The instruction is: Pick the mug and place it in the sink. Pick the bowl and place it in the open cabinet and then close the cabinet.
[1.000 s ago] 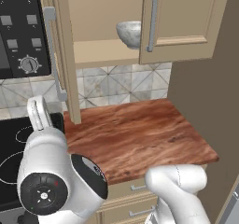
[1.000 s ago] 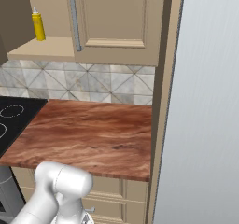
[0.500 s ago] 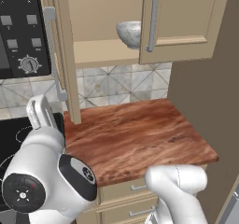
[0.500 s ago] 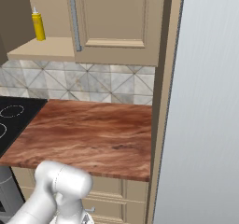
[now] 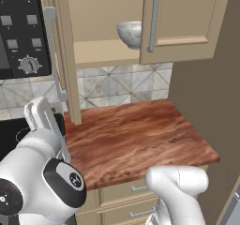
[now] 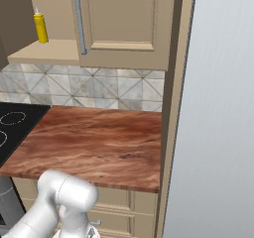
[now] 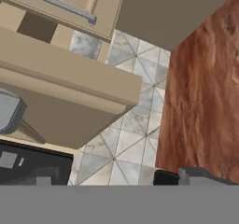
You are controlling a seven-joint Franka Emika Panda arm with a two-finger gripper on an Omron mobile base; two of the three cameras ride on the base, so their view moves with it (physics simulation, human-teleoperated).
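The bowl (image 5: 129,33) already sits on the inner shelf of the cabinet (image 5: 187,22), tucked at about nine o'clock from the closed right door and partly hidden behind that door's edge; so placing looks done and only the closing is left. The left door (image 5: 63,55) stands swung out, seen edge-on at nine o'clock from the bowl, with its silver bar handle (image 5: 52,55) facing the robot. In the left base view, over the last second, the arm's big white joint has slid left, toward nine o'clock, while the bowl, the doors and the wooden counter (image 5: 136,139) have stayed where they were; I read this as the arm drawing back from the shelf and swinging round to get behind the open door. The gripper (image 5: 43,118) rises at about seven o'clock from the bowl, just below the open door's lower corner, its fingers spread wide with nothing between them. In the hand view the door's edge and underside loom close above the tiled backsplash (image 7: 126,129). In the right base view a yellow bottle (image 6: 40,27) stands on the shelf at ten o'clock. The next move, I judge, is a push on the door's outer face.
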